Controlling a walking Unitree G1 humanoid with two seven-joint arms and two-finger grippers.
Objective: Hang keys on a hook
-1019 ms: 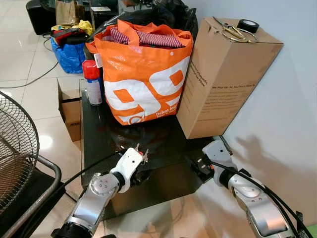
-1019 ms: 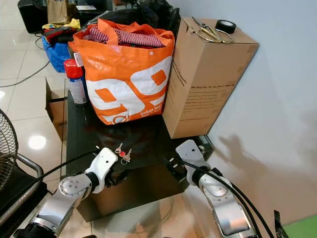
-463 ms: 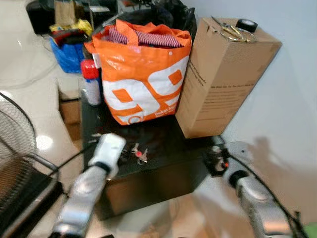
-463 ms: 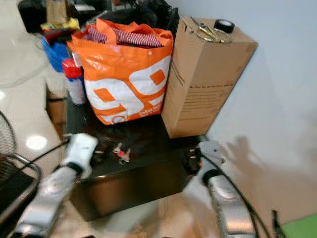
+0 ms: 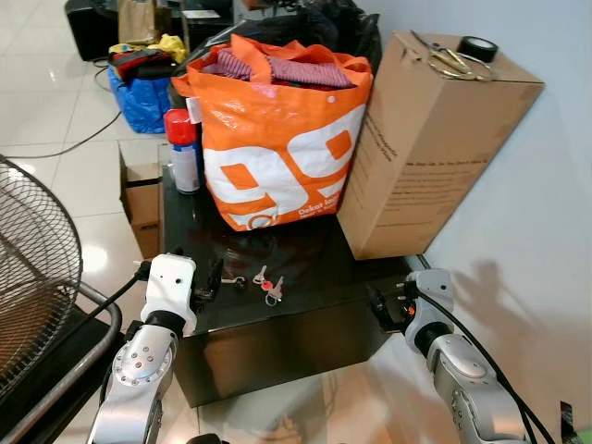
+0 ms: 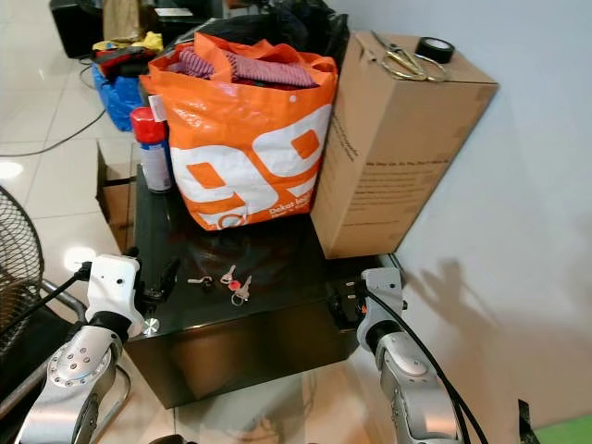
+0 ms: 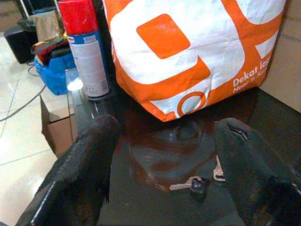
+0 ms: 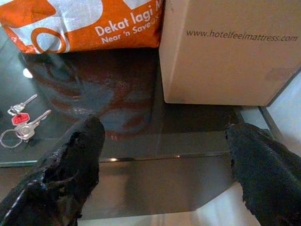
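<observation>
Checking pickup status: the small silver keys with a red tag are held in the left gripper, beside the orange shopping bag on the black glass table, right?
Not held. The small silver keys with a red tag lie loose on the black glass table; the left gripper is open, as its wrist view shows. The rest stands.

The keys lay flat on the glossy black table top, near its front edge and in front of the orange bag. They were small silver keys in a loose spread: 1 with a dark head lay apart toward the robot's left, and the others sat together beside it, joined on a thin metal ring with a small red tag. In the right wrist view 2 silver keys showed on that ring, their blades pointing up toward the bag. Nothing touched them, and they rested well clear of the cardboard box.
</observation>
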